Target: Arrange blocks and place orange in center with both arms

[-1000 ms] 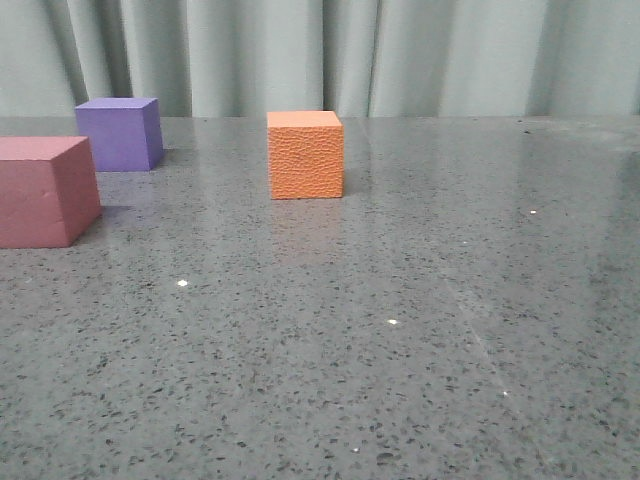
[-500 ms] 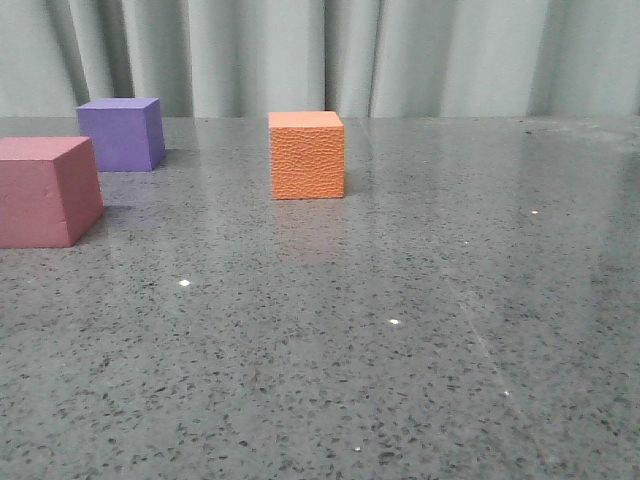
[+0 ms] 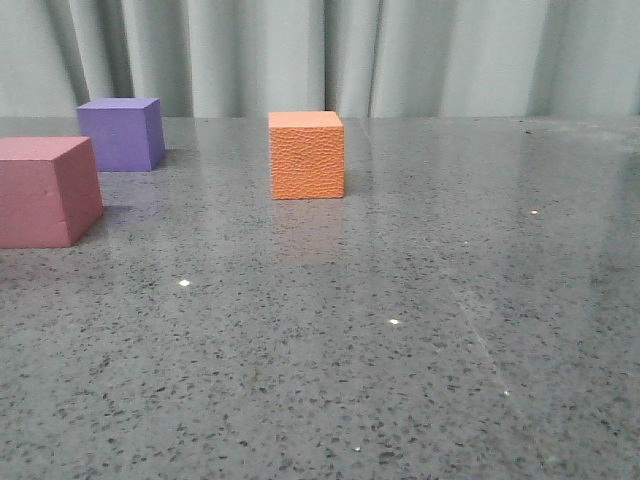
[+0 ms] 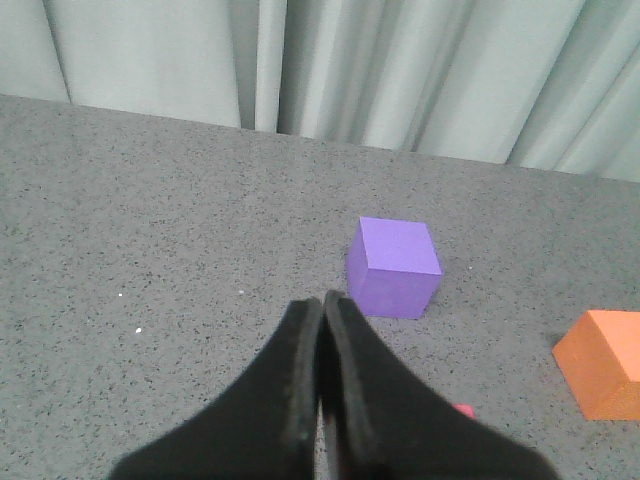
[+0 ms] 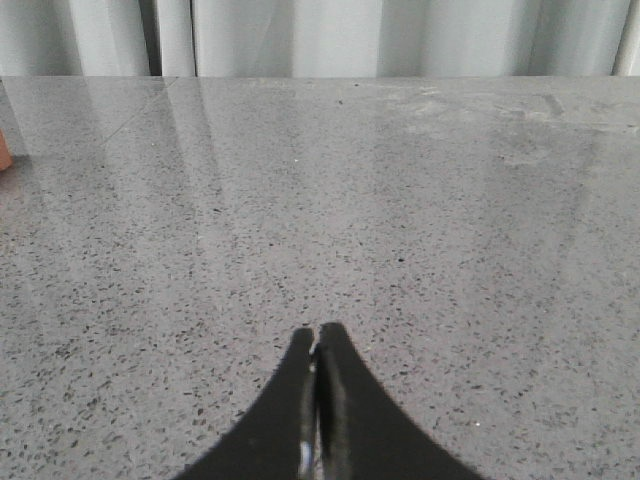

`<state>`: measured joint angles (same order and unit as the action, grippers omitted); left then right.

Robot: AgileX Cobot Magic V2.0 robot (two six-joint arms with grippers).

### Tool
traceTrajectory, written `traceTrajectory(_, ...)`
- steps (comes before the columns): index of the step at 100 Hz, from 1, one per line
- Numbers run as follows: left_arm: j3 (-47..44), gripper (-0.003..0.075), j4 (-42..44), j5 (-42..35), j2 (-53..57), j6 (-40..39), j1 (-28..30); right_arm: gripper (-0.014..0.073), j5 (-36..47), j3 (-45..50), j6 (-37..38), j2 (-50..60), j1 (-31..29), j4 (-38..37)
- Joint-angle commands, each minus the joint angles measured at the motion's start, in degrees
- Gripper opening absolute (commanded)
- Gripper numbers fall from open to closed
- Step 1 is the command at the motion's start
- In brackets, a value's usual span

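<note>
In the front view the orange cube (image 3: pixel 306 155) stands on the grey speckled tabletop (image 3: pixel 400 330) near the middle, toward the back. The purple cube (image 3: pixel 121 133) is at the back left and the larger pink-red cube (image 3: pixel 45 190) at the left edge, nearer. No gripper shows in the front view. In the left wrist view my left gripper (image 4: pixel 322 300) is shut and empty, above the table, short of the purple cube (image 4: pixel 394 267); the orange cube (image 4: pixel 606 363) is to the side and a sliver of the pink-red cube (image 4: pixel 464 410) peeks past a finger. My right gripper (image 5: pixel 317 331) is shut and empty over bare table.
A pale pleated curtain (image 3: pixel 320 55) hangs behind the table's far edge. A sliver of orange (image 5: pixel 4 158) shows at the edge of the right wrist view.
The front view shifts by a pixel or two between the earliest frame and now; the three cubes stay in place.
</note>
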<state>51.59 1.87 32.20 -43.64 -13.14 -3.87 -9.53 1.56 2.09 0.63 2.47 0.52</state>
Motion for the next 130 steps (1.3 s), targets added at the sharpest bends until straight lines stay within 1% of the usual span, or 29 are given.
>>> traceTrajectory(1, 2.0, 0.0046, -0.6, -4.1, -0.5, -0.4, -0.1, -0.0067, 5.0, -0.7, -0.6, 1.4, -0.2, 0.0)
traceTrajectory(7, 2.0, 0.0127, -0.6, -4.3, -0.6, -0.4, -0.1, -0.0067, 5.0, -0.7, -0.6, 1.4, -0.2, 0.0)
traceTrajectory(9, 2.0, 0.0168, -0.6, -4.4, -0.6, -0.4, -0.1, -0.0067, 5.0, -0.7, -0.6, 1.4, -0.2, 0.0)
traceTrajectory(12, 2.0, 0.0249, -0.5, -4.4, -0.6, -0.4, -0.1, -0.0067, 5.0, -0.7, -0.6, 1.4, -0.2, 0.0)
traceTrajectory(14, 2.0, 0.0285, -0.4, -4.4, -0.6, -0.4, -0.1, -0.0067, 5.0, -0.7, -0.6, 1.4, -0.2, 0.0)
traceTrajectory(17, 2.0, 0.0386, -0.3, -4.4, -0.6, -0.1, -0.1, -0.0067, 5.0, -0.7, -0.6, 1.4, -0.2, 0.0)
traceTrajectory(18, 2.0, 0.0407, -0.1, -4.4, -0.6, 0.0, -0.1, -0.0067, 5.0, -0.7, -0.6, 1.4, -0.2, 0.0)
traceTrajectory(19, 2.0, 0.0450, -0.1, -4.4, -0.6, 0.1, -0.1, -0.0067, 5.0, -0.7, -0.6, 1.4, -0.2, 0.0)
traceTrajectory(21, 2.0, 0.0493, 0.2, -4.4, -0.6, 0.3, -0.1, -0.0067, 5.0, -0.7, -0.6, 1.4, -0.2, 0.0)
traceTrajectory(22, 2.0, 0.0535, 0.2, -4.4, -0.6, 0.3, -0.1, -0.0067, 5.0, -0.7, -0.6, 1.4, -0.2, 0.0)
traceTrajectory(26, 2.0, 0.0648, 0.7, -4.4, -0.8, 0.3, -0.1, -0.0067, 5.0, -0.7, -0.6, 1.4, -0.2, 0.0)
traceTrajectory(29, 2.0, 0.0706, 1.0, -4.4, -0.8, 0.3, -0.1, -0.0067, 5.0, -0.7, -0.6, 1.4, -0.2, 0.0)
traceTrajectory(31, 2.0, 0.0722, 1.0, -4.4, -0.9, 0.3, -0.1, -0.0067, 5.0, -0.7, -0.6, 1.4, -0.2, 0.0)
traceTrajectory(43, 2.0, 0.0648, -0.4, -5.0, -0.9, 0.3, -0.1, -0.0067, 5.0, -0.7, -0.6, 1.4, -0.2, 0.0)
traceTrajectory(62, 3.2, 0.0645, -1.5, -3.2, -2.3, 0.3, -1.9, -0.0067, 5.0, -0.7, -0.6, 1.4, -0.2, 0.0)
traceTrajectory(74, 6.5, 0.0641, -1.9, -2.9, -6.0, 0.3, -5.8, -0.0067, 5.0, -0.7, -0.6, 1.4, -0.2, 0.0)
traceTrajectory(89, 12.3, 0.0640, -1.9, -3.3, -14.6, -1.4, -13.5, -0.0067, 5.0, -0.7, -0.6, 1.4, -0.2, 0.0)
traceTrajectory(96, 15.4, 0.0640, -0.2, -3.3, -19.5, -3.8, -17.2, -0.0067, 5.0, -0.7, -0.6, 1.4, -0.2, 0.0)
traceTrajectory(104, 19.0, 0.0640, 3.6, -3.3, -25.1, -8.7, -21.0, -0.0067, 5.0, -0.7, -0.6, 1.4, -0.2, 0.0)
traceTrajectory(119, 27.3, 0.0640, 15.0, -2.5, -35.6, -19.5, -28.3, -0.0067, 5.0, -0.7, -0.6, 1.4, -0.2, 0.0)
traceTrajectory(130, 34.1, 0.0640, 24.4, 1.9, -43.2, -29.5, -32.6, -0.0067, 5.0, -0.7, -0.6, 1.4, -0.2, 0.0)
